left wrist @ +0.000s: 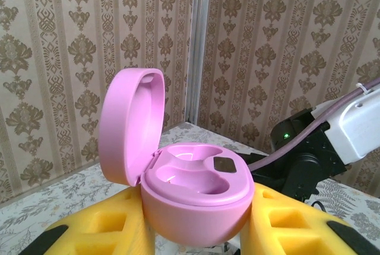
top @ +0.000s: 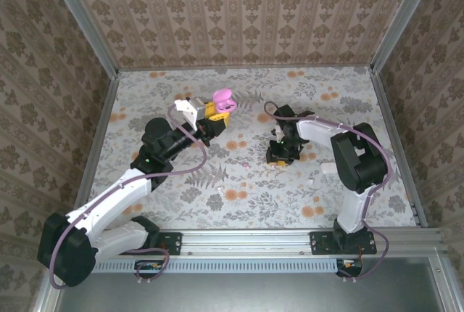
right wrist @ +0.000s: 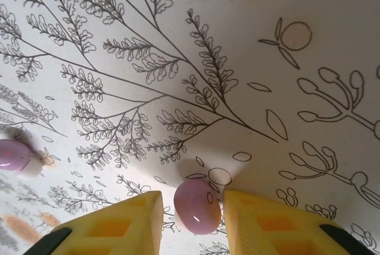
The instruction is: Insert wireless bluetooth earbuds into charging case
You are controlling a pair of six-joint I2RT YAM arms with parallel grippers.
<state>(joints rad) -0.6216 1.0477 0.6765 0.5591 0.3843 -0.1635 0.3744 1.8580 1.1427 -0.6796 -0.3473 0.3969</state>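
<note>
Right wrist view: a pink earbud (right wrist: pixel 197 206) lies on the table (right wrist: pixel 267 41) between the right gripper's (right wrist: pixel 193 203) spread fingers, not yet pinched. A second earbud (right wrist: pixel 13 154) lies further left. The left gripper (left wrist: pixel 199 222) clamps the open case (left wrist: pixel 196 190) with its lid up, probably so its wells face an incoming earbud.

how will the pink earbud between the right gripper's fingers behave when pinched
The earbud looks glossy and rounded, so it may squirt out of the right gripper if pinched off-centre. Its egg shape on the flat table suggests it would roll when nudged. Being small, it is probably light.
</note>
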